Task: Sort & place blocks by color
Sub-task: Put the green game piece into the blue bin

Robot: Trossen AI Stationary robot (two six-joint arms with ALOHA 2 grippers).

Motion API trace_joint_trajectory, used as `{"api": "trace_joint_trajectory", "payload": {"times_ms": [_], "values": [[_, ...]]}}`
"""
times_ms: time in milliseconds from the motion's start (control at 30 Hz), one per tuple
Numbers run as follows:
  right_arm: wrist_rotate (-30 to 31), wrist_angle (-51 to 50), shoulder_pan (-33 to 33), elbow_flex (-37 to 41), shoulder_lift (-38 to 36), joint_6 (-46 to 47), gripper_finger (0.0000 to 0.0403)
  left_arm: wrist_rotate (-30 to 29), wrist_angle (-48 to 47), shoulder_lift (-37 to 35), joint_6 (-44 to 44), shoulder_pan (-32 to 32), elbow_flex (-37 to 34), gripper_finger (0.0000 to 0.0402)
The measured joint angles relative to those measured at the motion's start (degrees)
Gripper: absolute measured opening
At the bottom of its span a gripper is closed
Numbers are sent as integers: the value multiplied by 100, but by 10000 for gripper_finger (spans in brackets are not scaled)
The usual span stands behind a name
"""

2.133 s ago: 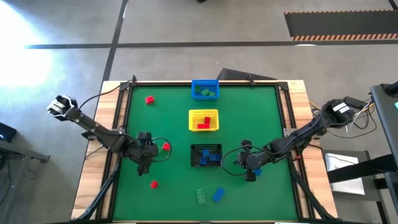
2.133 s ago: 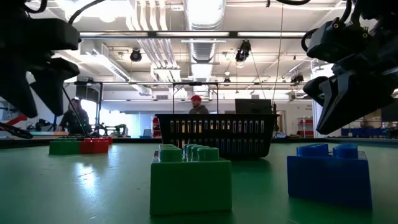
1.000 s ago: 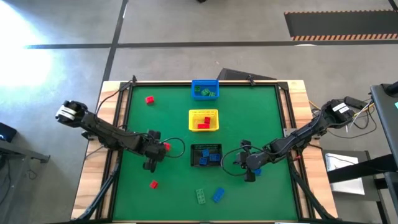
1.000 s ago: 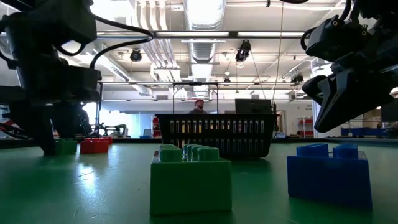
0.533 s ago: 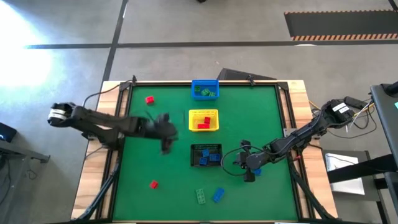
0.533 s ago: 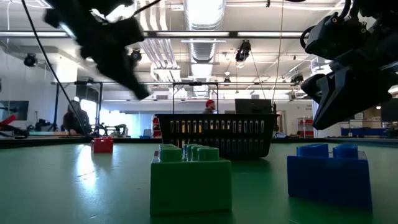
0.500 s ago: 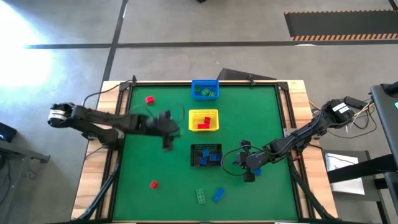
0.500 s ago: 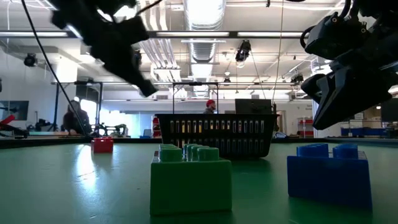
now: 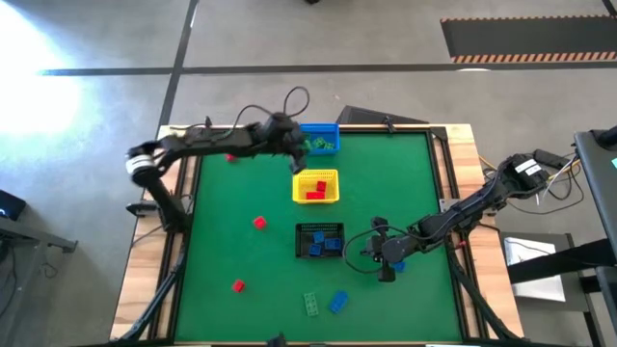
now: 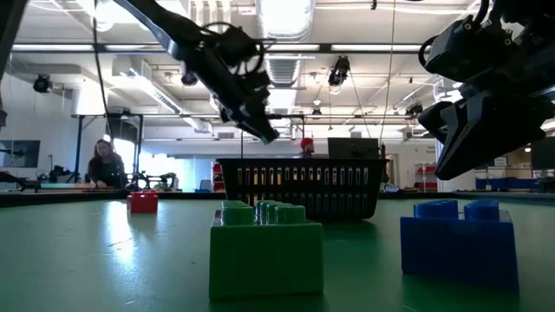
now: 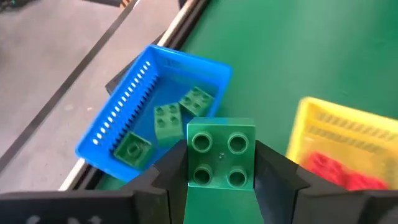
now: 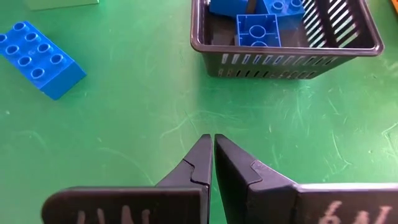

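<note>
From above: left gripper raised near the far edge of the table, between the blue basket and the yellow basket; right gripper low, just right of the black basket; loose red blocks left of centre, a green block and a blue block near the front edge. At table height: green block and blue block close up, black basket behind, left gripper hanging above it, a person far back. Left wrist: fingers clamped on a green four-stud block, over green blocks lying in the blue basket. Right wrist: fingers closed together, empty, over bare mat before the black basket holding blue blocks
</note>
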State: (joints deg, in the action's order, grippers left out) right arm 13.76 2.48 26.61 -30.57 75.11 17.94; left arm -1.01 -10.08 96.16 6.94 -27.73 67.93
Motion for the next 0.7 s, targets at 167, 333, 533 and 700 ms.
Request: {"api": "trace_joint_trajectory", "payload": {"times_ms": [167, 333, 533, 700], "values": [[3, -2, 0, 6, 0, -104, 9, 13, -146, 690, -25, -213, 696, 121], [14, 0, 0, 21, 0, -103, 9, 9, -468, 1163, -56, -404, 1137, 121], [94, -5, 0, 43, 0, -103, 9, 46, -562, 1353, -57, -472, 1274, 121], [131, -1, 0, 48, 0, -103, 9, 73, -549, 1351, -57, -508, 1255, 121]]}}
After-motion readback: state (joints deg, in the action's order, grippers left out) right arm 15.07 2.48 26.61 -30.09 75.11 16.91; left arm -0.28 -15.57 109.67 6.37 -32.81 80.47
